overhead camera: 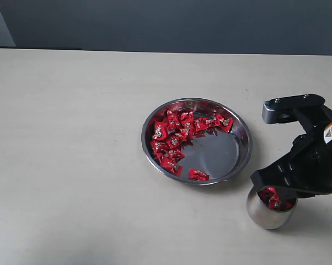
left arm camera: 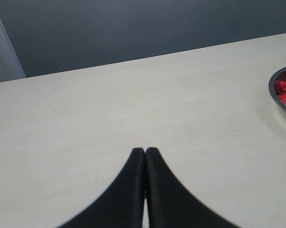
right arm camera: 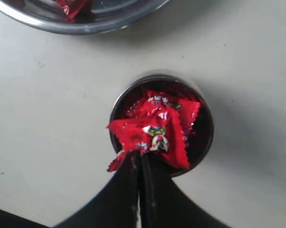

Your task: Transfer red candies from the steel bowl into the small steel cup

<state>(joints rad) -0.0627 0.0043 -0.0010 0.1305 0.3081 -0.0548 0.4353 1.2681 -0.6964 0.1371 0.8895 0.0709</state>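
Note:
The steel bowl [overhead camera: 247,144] sits mid-table with many red candies [overhead camera: 174,135] heaped in its left half and one alone at its near rim. To its right stands the small steel cup [overhead camera: 268,214], holding a few red candies [right arm camera: 181,107]. My right gripper [right arm camera: 139,159] hangs just over the cup's mouth, shut on the edge of a red candy [right arm camera: 150,135]. In the exterior view this gripper [overhead camera: 276,197] covers part of the cup. My left gripper [left arm camera: 145,151] is shut on nothing, well above bare table, with the bowl's rim [left arm camera: 275,97] off to one side.
The pale tabletop [overhead camera: 72,138] spreads wide to the left of the bowl. A dark wall [overhead camera: 166,22] runs behind the far table edge. The bowl's rim [right arm camera: 100,23] lies a short gap from the cup.

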